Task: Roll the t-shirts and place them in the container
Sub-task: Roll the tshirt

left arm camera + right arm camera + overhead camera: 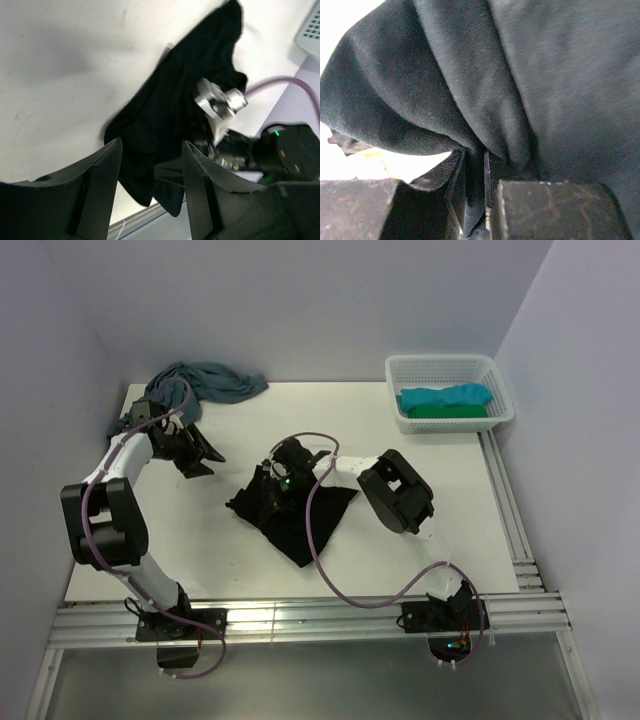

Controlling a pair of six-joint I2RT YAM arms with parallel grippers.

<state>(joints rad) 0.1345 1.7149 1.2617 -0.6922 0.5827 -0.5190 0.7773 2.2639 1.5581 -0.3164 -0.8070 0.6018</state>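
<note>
White table — black t-shirt pinched in right hand.

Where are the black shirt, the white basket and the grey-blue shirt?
black shirt (288, 535), overhead view, on its bare near corner.
white basket (440, 368), overhead view, on its far wall.
grey-blue shirt (215, 383), overhead view, on the middle of its heap.

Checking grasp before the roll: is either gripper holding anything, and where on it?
Right gripper pinches a bunched fold of the black t-shirt near its far edge. Left gripper is open, holding nothing.
</note>
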